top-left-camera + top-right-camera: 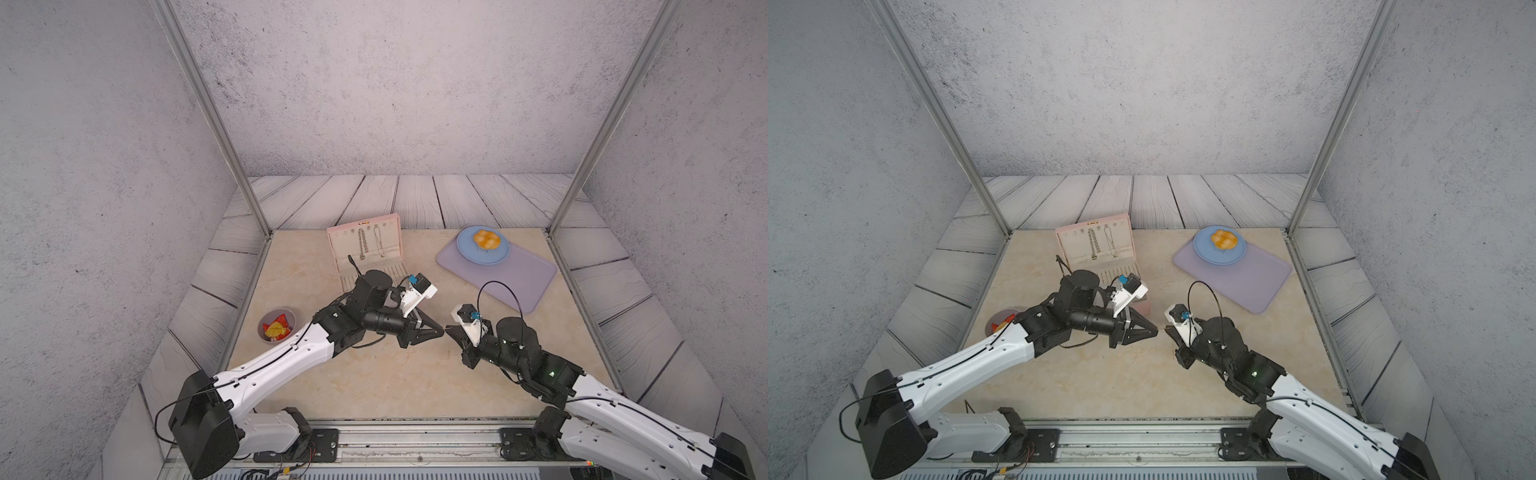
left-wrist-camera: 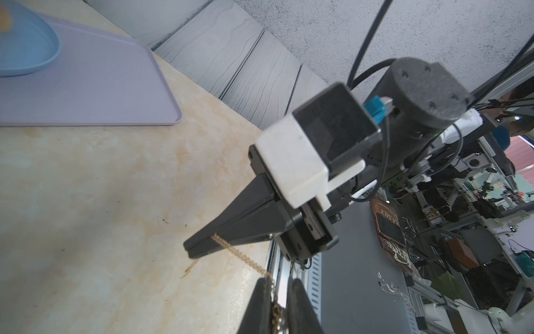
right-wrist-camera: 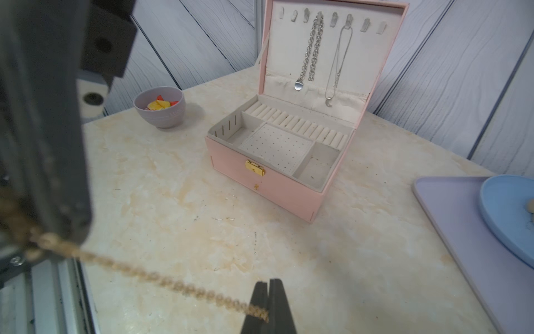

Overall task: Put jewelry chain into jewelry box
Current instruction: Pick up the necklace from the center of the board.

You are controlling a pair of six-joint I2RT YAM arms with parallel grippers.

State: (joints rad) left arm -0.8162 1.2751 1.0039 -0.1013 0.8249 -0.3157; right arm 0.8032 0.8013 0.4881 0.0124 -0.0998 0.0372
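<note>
Legible text: only on a brown bag (image 2: pixel 388 231) past the worktop (image 1: pixel 374 374) edge, seen in the left wrist view. It reads "SALT", inverted; the rest is unreadable.

Far left: grey bowl (image 3: pixel 161 117) holding red and yellow wrappers.

Left hand (image 1: pixel 441 331): fingers (image 2: pixel 260 303) nearly together, grasping one end of the jewelry chain (image 2: pixel 242 256). A few loose links hang down between them.

Chain: fine, gold-coloured. It is stretched in the air across the short gap to the right hand (image 1: pixel 449 330), which is clenched tight on the other end. The two hands' tips almost meet above mid-worktop.

Jewelry box (image 3: pixel 289 196): pale pink, lid open and upright, behind the left hand and apart from the chain. There is a gold clasp (image 3: pixel 255 167) on its front wall. On the lid lining hang a thick silver chain (image 3: pixel 313 49) and, beside it, a thin silver necklace (image 3: pixel 339 63).

Far right: lilac tray (image 1: pixel 511 286) carrying a blue plate (image 1: pixel 498 254) with a bun (image 1: pixel 485 240).
</note>
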